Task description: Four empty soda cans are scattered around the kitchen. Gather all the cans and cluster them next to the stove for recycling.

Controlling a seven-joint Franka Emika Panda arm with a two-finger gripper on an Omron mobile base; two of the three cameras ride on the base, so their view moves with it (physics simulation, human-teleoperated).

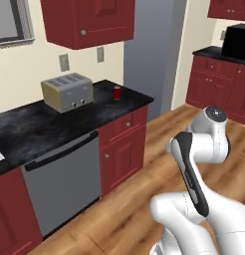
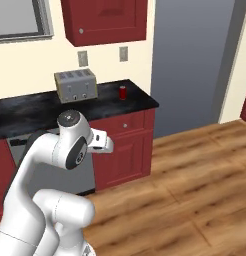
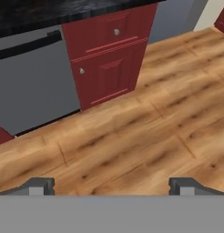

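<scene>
Jaws spread wide on gripper (image 3: 112, 185), nothing between the tips; pointed down at wood floor (image 3: 145, 141) before a red cabinet (image 3: 111, 54) and grey dishwasher front (image 3: 34, 86). Red soda can (image 1: 117, 92) stood upright on black countertop (image 1: 45, 127) (near its right end), right of toaster (image 1: 67, 91), well apart from gripper.

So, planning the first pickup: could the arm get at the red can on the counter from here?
Probably not yet: the open gripper points at the floor, well short of the red can by the toaster.
</scene>
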